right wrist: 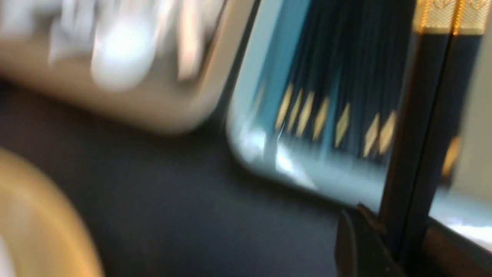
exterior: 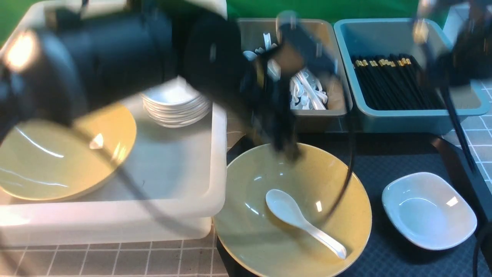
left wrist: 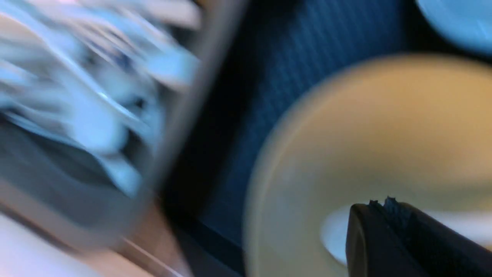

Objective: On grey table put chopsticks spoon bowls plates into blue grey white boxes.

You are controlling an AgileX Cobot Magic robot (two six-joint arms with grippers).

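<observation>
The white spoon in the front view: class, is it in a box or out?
Out: the spoon lies in the yellow bowl on the dark tray.

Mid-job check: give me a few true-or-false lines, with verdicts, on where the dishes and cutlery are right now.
1. A white spoon lies in the yellow bowl on the dark tray. True.
2. The teal-blue box holds spoons. False: it holds black chopsticks; the spoons are in the grey box.
3. The white box holds a second yellow bowl and a stack of white plates. True.
4. The white plate on the tray has a spoon in it. False: it is empty.
5. The right arm's jaws grip a pair of chopsticks. True.
</observation>
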